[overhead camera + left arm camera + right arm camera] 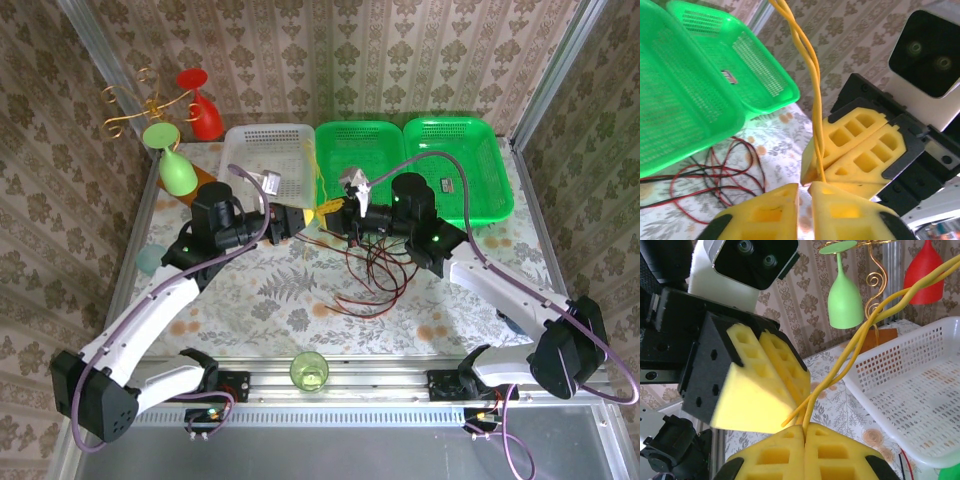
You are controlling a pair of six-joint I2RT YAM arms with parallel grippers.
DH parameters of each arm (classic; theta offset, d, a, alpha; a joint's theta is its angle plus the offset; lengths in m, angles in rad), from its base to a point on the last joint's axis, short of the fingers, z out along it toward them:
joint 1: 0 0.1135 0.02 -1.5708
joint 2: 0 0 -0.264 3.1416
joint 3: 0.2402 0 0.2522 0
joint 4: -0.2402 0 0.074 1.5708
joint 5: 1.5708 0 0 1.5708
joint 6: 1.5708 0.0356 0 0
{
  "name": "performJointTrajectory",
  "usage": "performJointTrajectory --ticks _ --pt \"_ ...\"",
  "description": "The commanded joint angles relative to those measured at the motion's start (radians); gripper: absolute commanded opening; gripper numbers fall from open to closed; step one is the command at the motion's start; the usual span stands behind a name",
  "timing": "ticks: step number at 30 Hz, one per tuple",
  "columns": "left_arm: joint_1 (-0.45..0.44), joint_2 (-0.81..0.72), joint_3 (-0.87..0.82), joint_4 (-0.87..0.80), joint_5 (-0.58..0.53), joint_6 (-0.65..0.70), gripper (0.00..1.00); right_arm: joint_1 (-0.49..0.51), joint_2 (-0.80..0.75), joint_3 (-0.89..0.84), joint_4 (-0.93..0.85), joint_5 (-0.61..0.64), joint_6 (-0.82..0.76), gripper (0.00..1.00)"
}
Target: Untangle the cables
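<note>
Two twisted yellow cables (860, 347) rise toward the white basket; they also show as a thin yellow line (318, 185) in the top view. My right gripper (805, 429) is shut on their lower end, and one short tip sticks out beside the pads. My left gripper (805, 197) faces it tip to tip, with a narrow gap between its yellow foam pads and nothing in the gap. The yellow strands (812, 75) end at the right gripper (812, 172), just above my left pads. Red and black cables (375, 275) lie in loose loops on the table (715, 175).
A white basket (262, 130) and two green baskets (360, 128) (455, 124) stand along the back. A green goblet (178, 168) and a red one (203, 108) hang on a gold rack at the back left. A green cup (309, 371) stands at the near edge.
</note>
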Motion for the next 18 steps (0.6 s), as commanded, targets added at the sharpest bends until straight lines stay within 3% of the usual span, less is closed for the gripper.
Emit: performJointTrajectory --ticks 1,11,18 --pt "0.005 0.01 -0.021 0.171 0.109 -0.088 0.2 -0.008 -0.031 -0.017 0.008 -0.024 0.012 0.0" --pt "0.011 0.004 -0.02 0.178 0.101 -0.088 0.2 -0.017 -0.035 -0.014 -0.015 -0.012 0.01 0.0" --pt "0.012 0.025 -0.016 0.206 0.105 -0.101 0.3 -0.016 -0.031 -0.014 -0.001 -0.037 0.024 0.0"
